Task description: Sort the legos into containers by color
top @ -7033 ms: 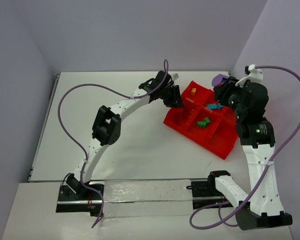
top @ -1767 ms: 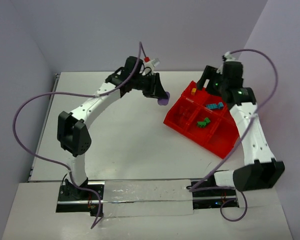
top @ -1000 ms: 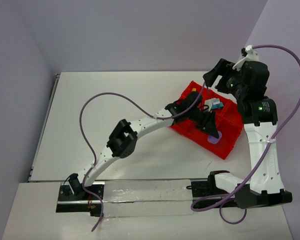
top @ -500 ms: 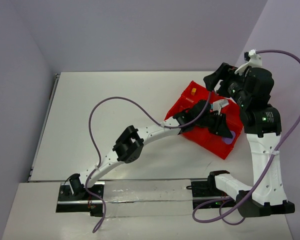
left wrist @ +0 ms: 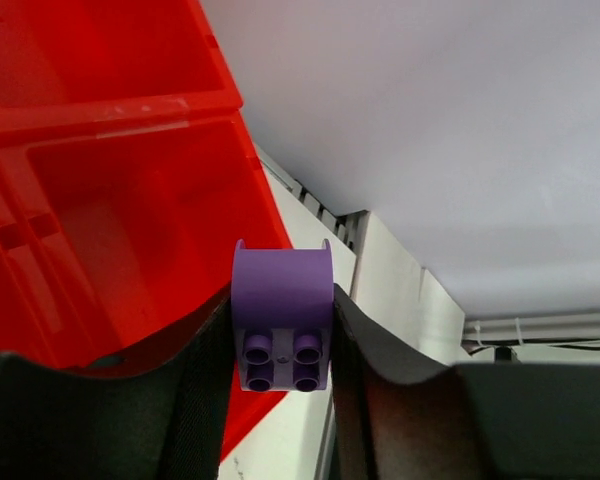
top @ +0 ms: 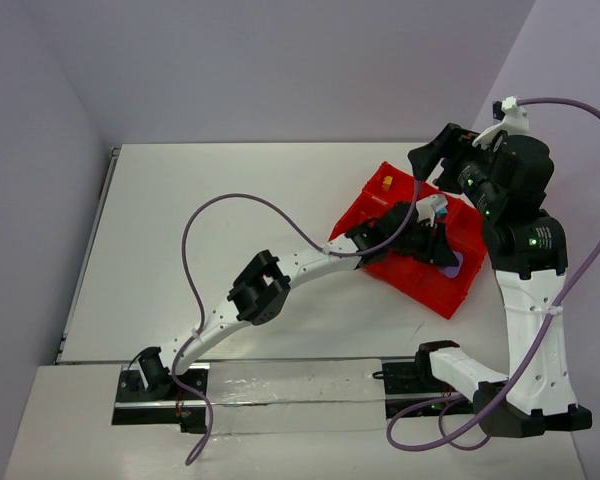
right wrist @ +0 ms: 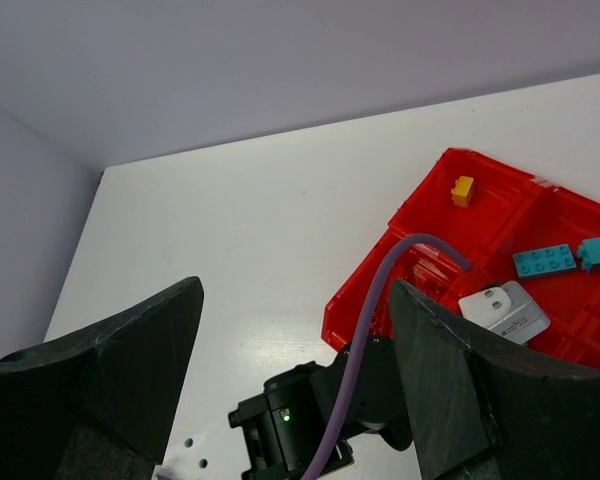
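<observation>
The red tray (top: 418, 287) lies at the right of the table, and the containers are its compartments. My left gripper (top: 442, 258) reaches over its near right end, shut on the rounded purple lego (left wrist: 280, 318), which sits between both fingers (left wrist: 198, 392) above an empty compartment (left wrist: 110, 205) by the tray's edge. In the top view the purple lego (top: 451, 265) shows just past the gripper. A yellow brick (top: 387, 182) lies in the far corner compartment. Two teal bricks (right wrist: 545, 260) lie in another. My right gripper (top: 430, 158) hangs open above the tray's (right wrist: 490, 215) back edge, empty.
The left arm (right wrist: 320, 412) and its purple cable (right wrist: 380, 330) cross the tray's near side and hide part of it. The right arm's column (top: 525, 320) stands to the tray's right. A purple wall runs along the back and right of the table.
The left arm has carried the purple lego to the right and toward the table's near side. The right arm has barely moved.
</observation>
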### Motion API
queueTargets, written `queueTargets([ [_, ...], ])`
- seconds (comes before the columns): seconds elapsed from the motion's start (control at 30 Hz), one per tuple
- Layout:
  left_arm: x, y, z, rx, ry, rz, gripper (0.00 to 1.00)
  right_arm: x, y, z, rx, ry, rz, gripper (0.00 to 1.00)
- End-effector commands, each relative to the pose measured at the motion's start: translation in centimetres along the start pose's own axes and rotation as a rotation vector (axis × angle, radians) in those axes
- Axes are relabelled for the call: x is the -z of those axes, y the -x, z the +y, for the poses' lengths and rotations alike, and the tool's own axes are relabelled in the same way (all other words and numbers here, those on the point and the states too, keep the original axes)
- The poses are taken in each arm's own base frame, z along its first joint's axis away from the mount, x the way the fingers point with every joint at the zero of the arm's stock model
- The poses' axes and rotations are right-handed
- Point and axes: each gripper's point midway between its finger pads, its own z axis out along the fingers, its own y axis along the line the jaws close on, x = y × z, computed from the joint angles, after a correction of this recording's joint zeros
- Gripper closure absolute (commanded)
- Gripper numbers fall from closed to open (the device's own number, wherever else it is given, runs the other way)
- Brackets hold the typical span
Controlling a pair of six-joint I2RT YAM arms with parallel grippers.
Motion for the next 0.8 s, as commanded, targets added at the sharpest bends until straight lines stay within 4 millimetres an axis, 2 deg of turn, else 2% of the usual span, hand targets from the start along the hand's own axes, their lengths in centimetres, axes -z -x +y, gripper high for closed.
queueTargets([
  [0.0, -0.2, 2.2, -1.9, -0.064, -0.054, -0.073, 0.33, 1.0, 1.9, 1.3, 0.013, 0.040, -0.068, 0.18],
  [0.13, 0.1, 2.7, -2.2, -0.064, -0.063, -0.076, 0.16, 1.0, 1.6, 1.1, 0.016, 0.039, -0.063, 0.20],
  [0.27, 0.9, 4.2, -3.5, -0.102, -0.059, -0.100, 0.12, 0.7, 1.0, 0.9, 0.016, 0.035, -0.047, 0.20],
  [0.33, 2.1, 5.5, -4.9, -0.130, -0.062, -0.111, 0.12, 0.6, 1.0, 0.8, 0.017, 0.031, -0.043, 0.19],
  [0.37, 2.5, 5.4, -4.5, -0.140, -0.045, -0.101, 0.12, 0.6, 1.0, 0.8, 0.019, 0.029, -0.044, 0.19],
  [0.43, 4.6, 7.2, -6.1, -0.188, 0.002, -0.123, 0.12, 0.6, 1.5, 1.1, 0.016, 0.038, -0.048, 0.19],
  [0.47, 5.8, 7.1, -6.0, -0.210, 0.033, -0.098, 0.12, 0.6, 1.7, 1.2, 0.026, 0.038, -0.054, 0.18],
  [0.63, 11.9, 8.1, -5.0, -0.250, 0.155, -0.107, 0.12, 0.2, 2.2, 1.3, 0.021, 0.036, -0.053, 0.18],
  [0.73, 15.6, 9.1, -3.3, -0.304, 0.332, -0.115, 0.12, -0.2, 2.2, 1.6, 0.018, 0.050, -0.053, 0.18],
  [0.77, 15.7, 9.1, -3.2, -0.306, 0.342, -0.115, 0.12, -0.4, 2.2, 1.5, 0.016, 0.045, -0.057, 0.18],
])
